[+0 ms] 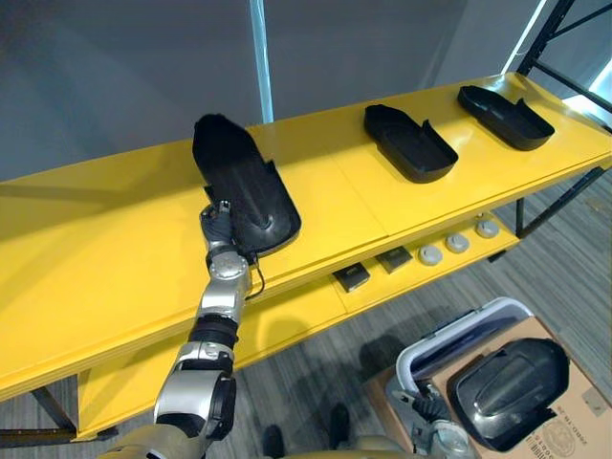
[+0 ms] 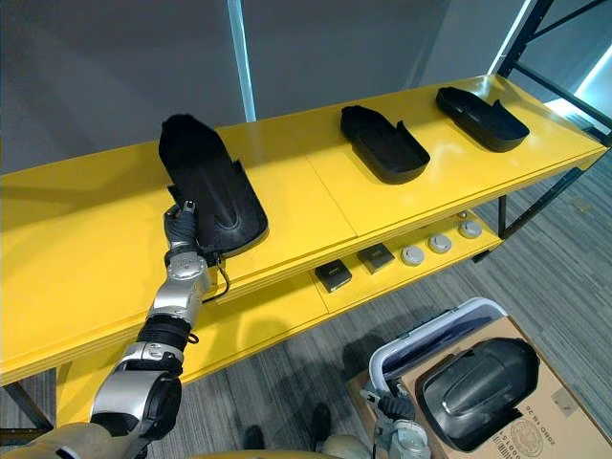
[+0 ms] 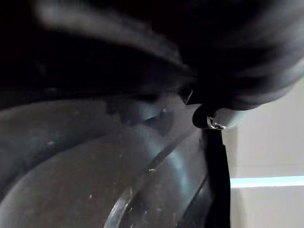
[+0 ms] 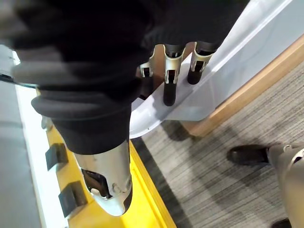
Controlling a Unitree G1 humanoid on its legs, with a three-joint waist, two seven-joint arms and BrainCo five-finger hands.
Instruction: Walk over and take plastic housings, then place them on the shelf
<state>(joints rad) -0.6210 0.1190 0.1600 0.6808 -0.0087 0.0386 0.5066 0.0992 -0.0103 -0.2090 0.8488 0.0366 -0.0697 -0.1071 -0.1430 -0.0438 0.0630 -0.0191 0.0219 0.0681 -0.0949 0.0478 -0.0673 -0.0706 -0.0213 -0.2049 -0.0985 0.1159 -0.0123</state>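
A black plastic housing [image 1: 244,186] is held tilted over the yellow shelf top [image 1: 115,258], towards the left. My left hand [image 1: 218,228] is at its near end, thumb over the rim and fingers curled on it; the left wrist view has the housing's dark inner surface [image 3: 118,175] very close. Two more black housings [image 1: 409,142] [image 1: 505,117] lie further right on the same shelf top. Another housing [image 1: 507,392] rests on a cardboard box [image 1: 574,421] on the floor at lower right. My right hand [image 4: 171,71] hangs open beside a white bin's rim [image 4: 199,104], holding nothing.
The white bin [image 1: 459,335] stands against the cardboard box. The lower yellow shelf [image 1: 306,316] carries two small black blocks [image 1: 351,277] and three round white discs [image 1: 457,243]. A dark rack upright [image 1: 555,29] rises at the far right, and a pale blue pole [image 1: 260,57] stands behind the shelf.
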